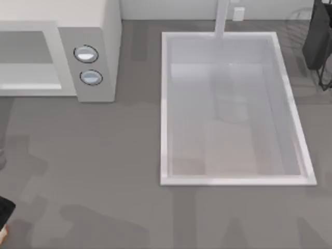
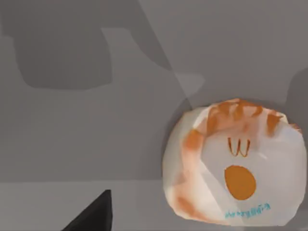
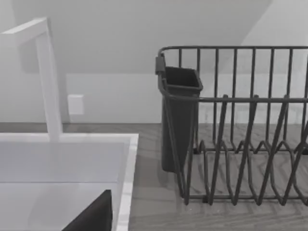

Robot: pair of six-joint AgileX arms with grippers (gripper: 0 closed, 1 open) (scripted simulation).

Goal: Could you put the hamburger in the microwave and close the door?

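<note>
The hamburger (image 2: 236, 168), a round pale bun in a white wrapper with orange marks and an orange spot, lies on the grey counter in the left wrist view. A dark part of my left gripper (image 2: 94, 219) shows beside it, apart from it. My left arm (image 1: 4, 211) is at the table's near left corner. The microwave (image 1: 98, 31) stands at the back left with two round knobs (image 1: 85, 53) on its right panel. Its cavity (image 1: 26, 62) faces the front. The door is out of view. A dark part of my right gripper (image 3: 94, 216) shows over the sink's edge.
A white sink basin (image 1: 233, 180) with a tap (image 1: 222, 18) takes up the middle and right of the counter. A dark wire dish rack (image 3: 240, 144) with a dark cutlery bin (image 3: 180, 115) stands at the back right. Grey counter (image 1: 104, 166) lies between microwave and sink.
</note>
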